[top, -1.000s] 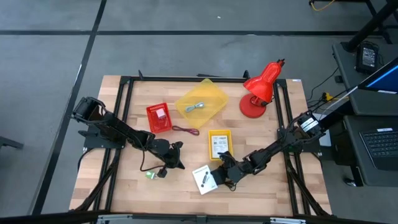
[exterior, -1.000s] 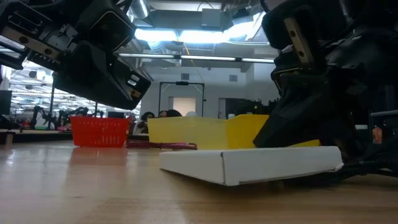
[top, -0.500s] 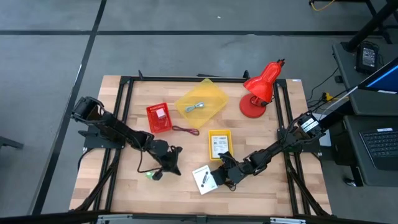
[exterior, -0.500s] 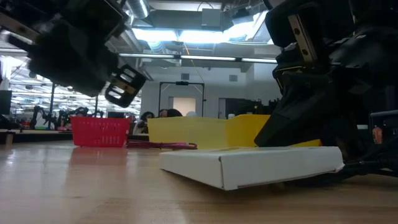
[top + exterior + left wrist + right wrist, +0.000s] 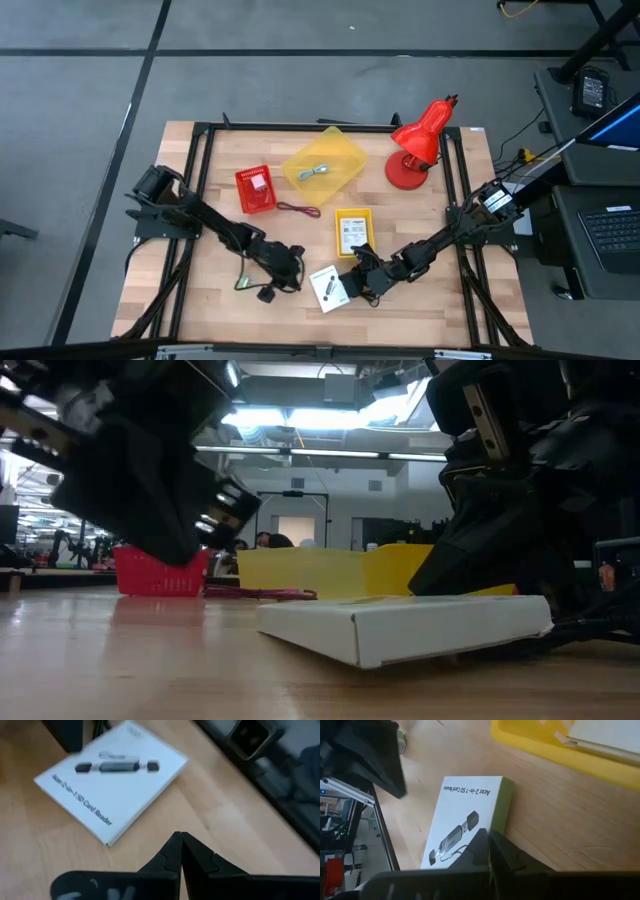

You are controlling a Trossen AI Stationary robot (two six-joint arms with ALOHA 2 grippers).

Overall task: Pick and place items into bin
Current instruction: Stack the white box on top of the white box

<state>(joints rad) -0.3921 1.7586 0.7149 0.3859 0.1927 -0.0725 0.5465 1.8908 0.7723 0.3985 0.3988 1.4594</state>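
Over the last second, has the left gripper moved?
Yes. In the high view the left gripper, shut, has shifted along the table toward the white card reader box, which has stayed put, and away from the red basket.

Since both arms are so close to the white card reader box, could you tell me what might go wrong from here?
1. The left gripper and right gripper flank the white box closely; both reaching could make them collide.
2. Both pairs of fingers are shut, so pressing in would push the box rather than grasp it.
3. The black cord lies beside the left arm and might snag.
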